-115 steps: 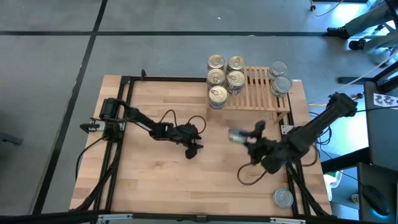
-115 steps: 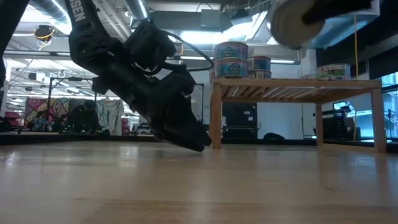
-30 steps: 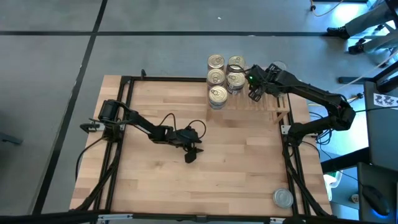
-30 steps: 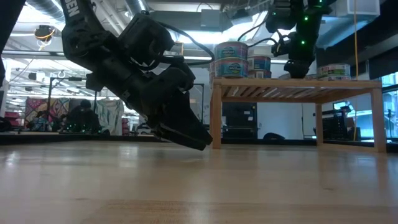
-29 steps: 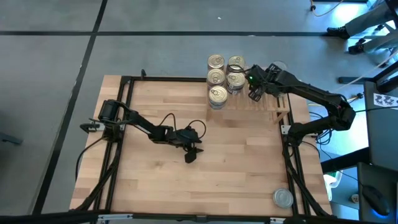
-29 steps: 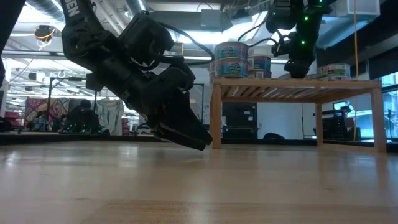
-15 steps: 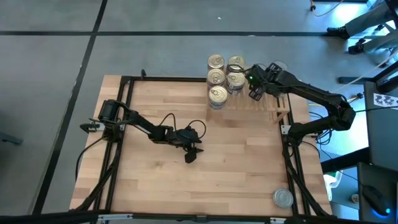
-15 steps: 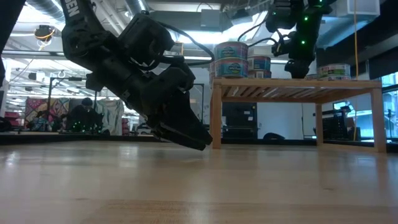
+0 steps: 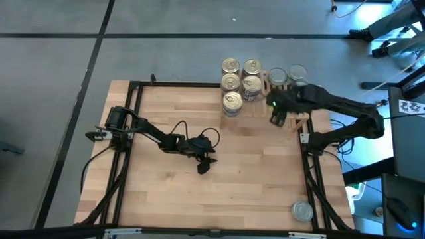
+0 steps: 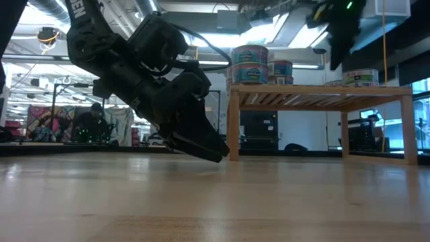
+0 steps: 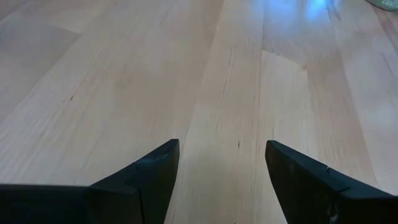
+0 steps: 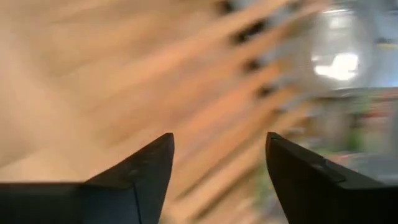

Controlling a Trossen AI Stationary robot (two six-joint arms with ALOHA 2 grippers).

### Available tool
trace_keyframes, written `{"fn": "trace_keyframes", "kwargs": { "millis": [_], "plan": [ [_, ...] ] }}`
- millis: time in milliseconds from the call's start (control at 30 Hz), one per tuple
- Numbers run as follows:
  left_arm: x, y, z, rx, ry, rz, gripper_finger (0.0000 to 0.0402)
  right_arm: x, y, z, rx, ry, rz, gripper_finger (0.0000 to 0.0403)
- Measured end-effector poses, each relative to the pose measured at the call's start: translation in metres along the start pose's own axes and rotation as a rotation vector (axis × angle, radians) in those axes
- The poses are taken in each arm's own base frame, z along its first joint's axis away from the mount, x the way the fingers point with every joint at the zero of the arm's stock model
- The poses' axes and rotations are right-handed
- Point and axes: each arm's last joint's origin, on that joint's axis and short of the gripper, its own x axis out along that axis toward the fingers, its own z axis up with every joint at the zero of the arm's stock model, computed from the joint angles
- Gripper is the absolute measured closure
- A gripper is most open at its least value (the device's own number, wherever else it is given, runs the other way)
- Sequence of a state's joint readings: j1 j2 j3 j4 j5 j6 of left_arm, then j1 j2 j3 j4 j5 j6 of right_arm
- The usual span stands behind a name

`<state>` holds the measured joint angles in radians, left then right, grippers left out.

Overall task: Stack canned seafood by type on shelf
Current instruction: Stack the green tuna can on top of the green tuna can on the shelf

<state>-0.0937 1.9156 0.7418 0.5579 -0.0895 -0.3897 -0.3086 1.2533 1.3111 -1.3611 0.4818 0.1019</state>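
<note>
We note the right gripper is still over the shelf, jaws apart and empty. A silver-topped tin now stands at the shelf's 12 o'clock edge beside its like; we judge one placement done. Gold-topped tins cluster at 9 o'clock. One tin remains on the table. The left gripper idles, jaws apart.

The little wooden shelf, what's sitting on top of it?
On the shelf: gold-topped cans stacked at one end, three silver-topped cans at the other. The right claw covers part of the slats.
</note>
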Motion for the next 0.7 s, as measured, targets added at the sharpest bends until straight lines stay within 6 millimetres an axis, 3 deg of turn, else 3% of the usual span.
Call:
{"fn": "trace_keyframes", "kwargs": {
  "millis": [233, 433, 700],
  "plan": [
    [0.0, 0.0, 0.0, 0.002, 0.0, 0.0, 0.0164, -0.031, 0.062, -0.03, -0.049, 0.045, 0.445, 0.0193],
    [0.0, 0.0, 0.0, 0.003, 0.0, 0.0, 0.0164, -0.035, 0.118, -0.064, -0.092, 0.131, 0.591, 0.0223],
    [0.0, 0.0, 0.0, 0.003, 0.0, 0.0, 0.0164, -0.032, 0.171, -0.119, -0.006, 0.318, 0.725, 0.0248]
  ]
}}
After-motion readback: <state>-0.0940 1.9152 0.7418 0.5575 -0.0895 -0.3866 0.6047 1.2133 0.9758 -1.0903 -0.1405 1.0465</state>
